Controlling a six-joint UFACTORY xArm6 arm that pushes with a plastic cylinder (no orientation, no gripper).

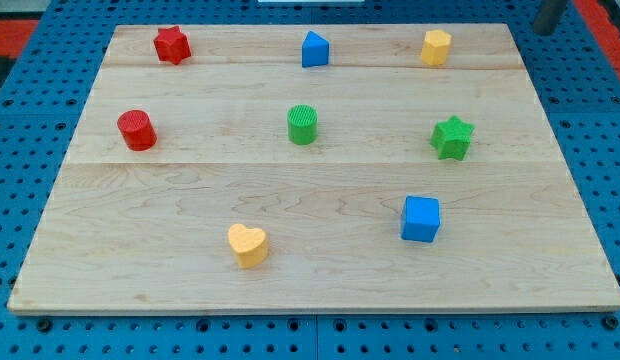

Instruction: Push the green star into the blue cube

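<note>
Yellow heart (248, 244) nearest; green star (452, 137) well below-left of my tip (544, 30).

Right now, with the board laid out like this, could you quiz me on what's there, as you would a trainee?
1. True or false: the green star touches the blue cube.
2. Which block lies nearest the view's bottom? A) red cylinder B) yellow heart C) green cylinder
3. My tip sits at the view's top ____ corner.

Key: 1 false; 2 B; 3 right.
</note>
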